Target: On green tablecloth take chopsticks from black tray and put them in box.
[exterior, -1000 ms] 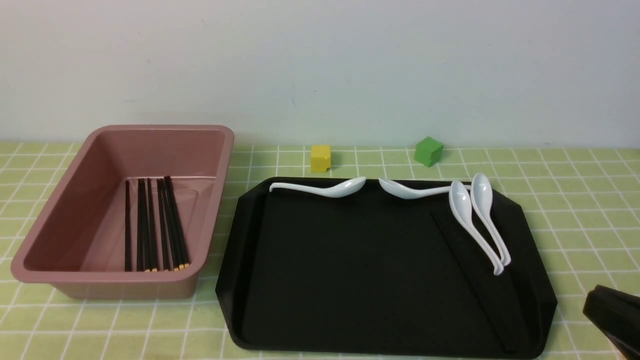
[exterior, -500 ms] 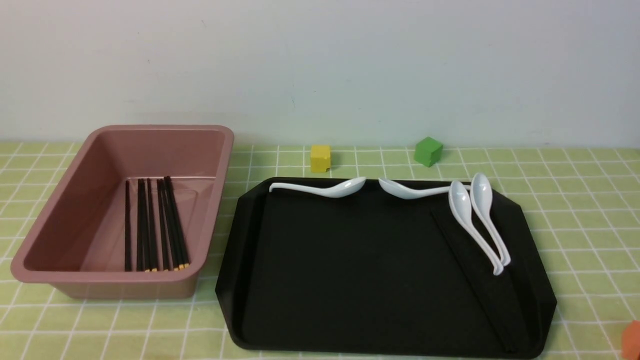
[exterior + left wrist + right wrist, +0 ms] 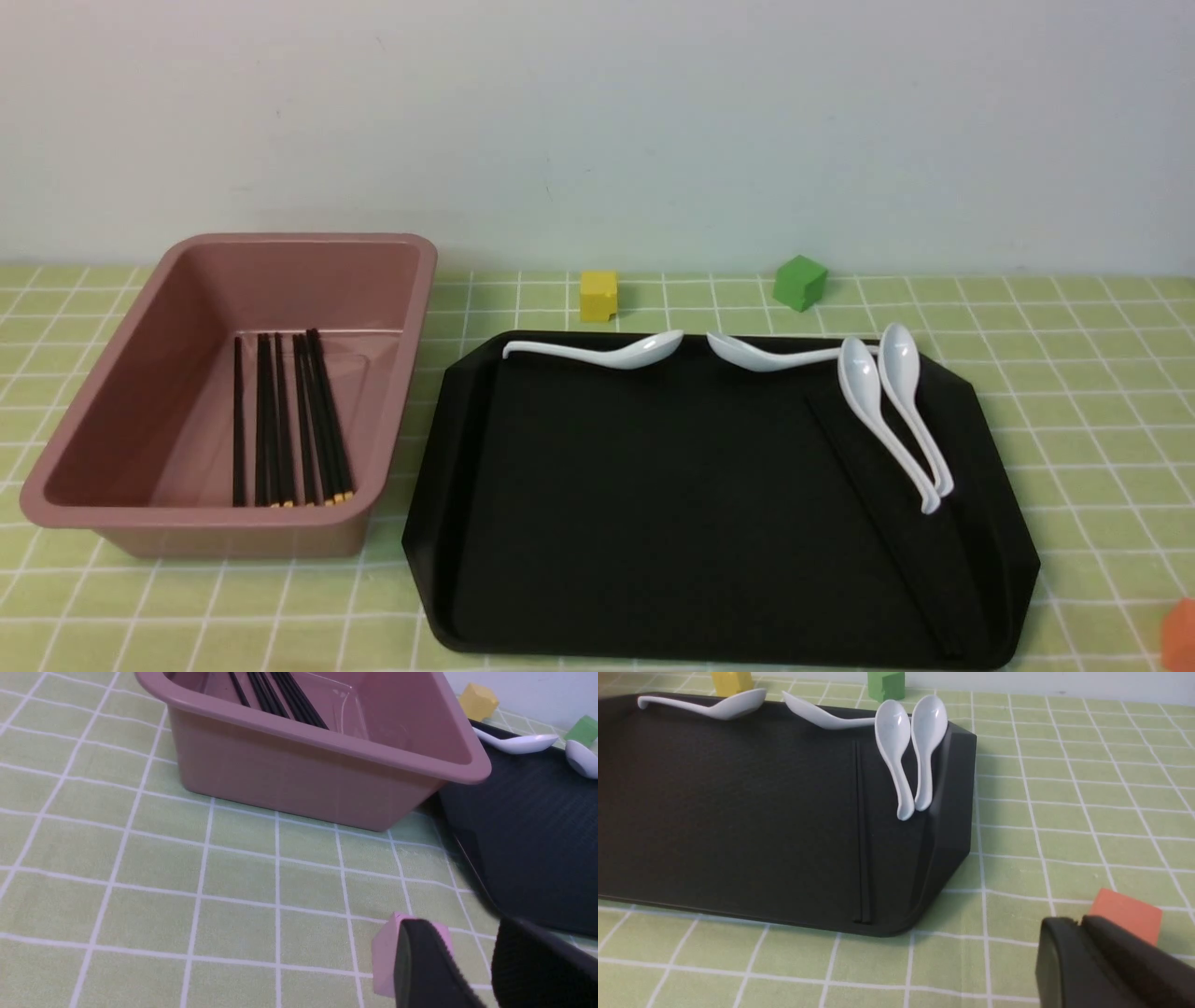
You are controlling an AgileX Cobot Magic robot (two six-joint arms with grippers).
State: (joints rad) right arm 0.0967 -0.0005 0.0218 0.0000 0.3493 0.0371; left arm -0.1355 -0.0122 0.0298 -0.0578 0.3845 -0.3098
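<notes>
One box (image 3: 233,392) sits on the left part of the cloth (image 3: 1074,373), and one tray (image 3: 653,504) lies just beside it to the right. Inside the box a bundle of chopsticks (image 3: 289,420) lies flat on the floor, side by side, gold ends toward the near wall; roughly six or seven sticks, too close together to count surely. A last pair (image 3: 882,523) lies on the tray, touching each other, running from mid-tray diagonally toward its near right corner; black on black, it is hard to make out.

Four white spoons are on the tray: two (image 3: 607,352) along its far edge, two (image 3: 896,411) side by side near the far right corner, bowls propped at the rim. There are four cubes: a yellow one (image 3: 598,296) and a green one (image 3: 800,282) beyond the tray's far edge, a pink one (image 3: 385,956) on the cloth near the tray's near left corner, and an orange one (image 3: 1125,914) off its near right corner.

The left gripper (image 3: 472,966) hovers low beside the pink cube, fingers slightly apart with a clear gap, holding nothing. The right gripper (image 3: 1083,956) sits by the orange cube with its fingers almost together, only a thin seam between them, and nothing in them.
</notes>
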